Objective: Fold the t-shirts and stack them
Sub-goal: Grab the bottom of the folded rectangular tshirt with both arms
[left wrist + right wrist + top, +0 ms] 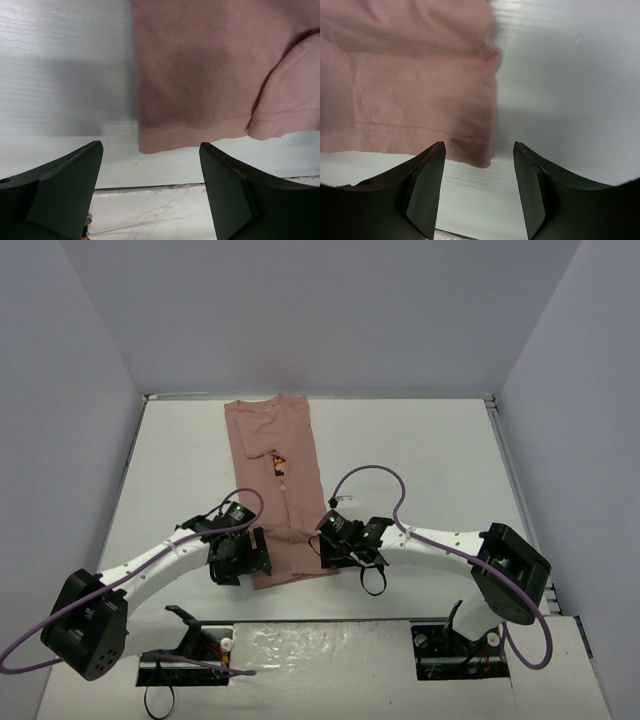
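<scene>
The dusty-pink t-shirt [285, 490] lies flat on the white table [420, 470], folded lengthwise into a narrow strip. It runs from the table's 12 o'clock edge, where the collar end sits, down toward 6 o'clock and leans slightly to the right as it comes nearer. The small orange-brown print [277, 466] shows in the upper half of the strip, about on its centre line. The left gripper [240, 555] is at the strip's 7 o'clock corner, and the right gripper [340, 545] is at its 5 o'clock corner. The two arms reach in from either side and the hem end lies between them. In the left wrist view the dark fingers [65, 190] are spread wide and hold nothing. The stitched hem and its left corner lie on the table just toward 12 o'clock of the gap, and a second folded layer of cloth with a rounded edge overlaps at 3 o'clock. In the right wrist view the fingers [422, 190] are likewise parted and empty. The hem's right corner rests on the table at about 11 o'clock of the gap, with bare white surface at 3 o'clock. Whether either gripper's fingertips touch the table cannot be told. A purple cable [370, 472] arches over the right arm toward 12 o'clock.
</scene>
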Action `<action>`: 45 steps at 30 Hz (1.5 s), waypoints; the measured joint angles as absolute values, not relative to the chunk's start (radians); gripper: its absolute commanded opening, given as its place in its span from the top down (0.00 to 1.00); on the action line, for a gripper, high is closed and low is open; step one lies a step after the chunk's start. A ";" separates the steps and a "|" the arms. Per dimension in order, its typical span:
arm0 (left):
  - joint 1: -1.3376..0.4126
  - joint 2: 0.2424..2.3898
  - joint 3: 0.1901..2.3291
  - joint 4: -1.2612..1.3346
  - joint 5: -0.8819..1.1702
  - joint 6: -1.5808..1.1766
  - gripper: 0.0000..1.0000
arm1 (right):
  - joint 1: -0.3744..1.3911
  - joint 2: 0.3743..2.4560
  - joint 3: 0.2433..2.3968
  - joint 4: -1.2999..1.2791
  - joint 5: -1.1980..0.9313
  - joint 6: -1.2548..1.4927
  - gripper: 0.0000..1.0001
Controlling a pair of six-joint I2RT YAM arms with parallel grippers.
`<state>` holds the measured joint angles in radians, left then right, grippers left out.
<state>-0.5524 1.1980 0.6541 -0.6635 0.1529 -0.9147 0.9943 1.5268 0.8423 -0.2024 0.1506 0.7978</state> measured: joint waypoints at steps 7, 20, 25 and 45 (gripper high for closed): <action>-0.567 1.255 0.632 -0.598 0.152 -0.949 0.28 | 1.008 1.564 0.819 -0.203 0.153 0.864 0.46; -0.568 1.266 0.614 -0.556 0.153 -0.958 0.77 | 1.009 1.583 0.822 -0.189 0.175 0.876 0.67; -0.570 1.248 0.582 -0.519 0.165 -0.976 1.00 | 1.013 1.595 0.820 -0.161 0.168 0.883 1.00; -0.661 0.768 0.529 -0.820 0.244 -1.047 1.00 | 1.114 1.389 0.735 -0.323 0.070 0.900 1.00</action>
<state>-0.6606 0.7677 0.5285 -0.8200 0.2443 -1.0473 1.1141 1.3891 0.7348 -0.3231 0.0701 0.9001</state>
